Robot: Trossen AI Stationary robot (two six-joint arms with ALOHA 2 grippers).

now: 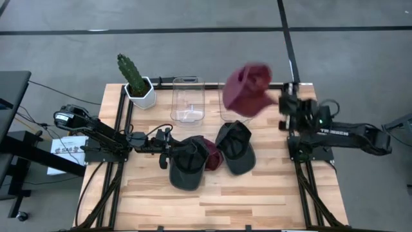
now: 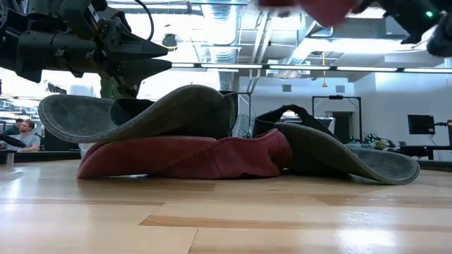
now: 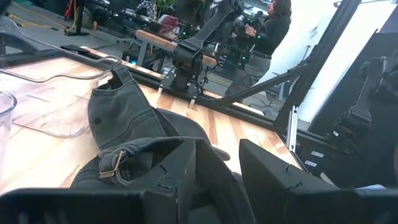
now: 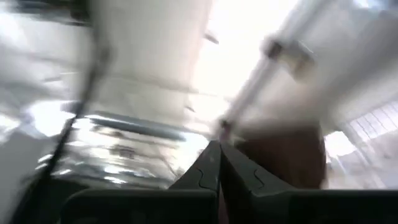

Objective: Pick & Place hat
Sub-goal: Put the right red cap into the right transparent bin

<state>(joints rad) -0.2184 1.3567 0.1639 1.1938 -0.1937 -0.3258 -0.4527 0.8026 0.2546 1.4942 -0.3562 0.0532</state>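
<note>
While clamped in the right end effector (image 1: 278, 102), the maroon hat (image 1: 250, 90) overhangs the bins (image 1: 188, 100).

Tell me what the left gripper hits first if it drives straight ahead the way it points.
The dark cap. The left gripper points right across the table and already sits at that cap's edge. In the left wrist view its fingers frame the cap's strap, so contact looks near-immediate, though depth is uncertain.

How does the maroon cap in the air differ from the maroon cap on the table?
The airborne maroon cap hangs above the clear bins, pinched by the shut right gripper; the tabletop maroon cap lies flat, ungripped. The airborne one is uncovered; the tabletop one sits partly under two dark caps. Both are maroon.
</note>
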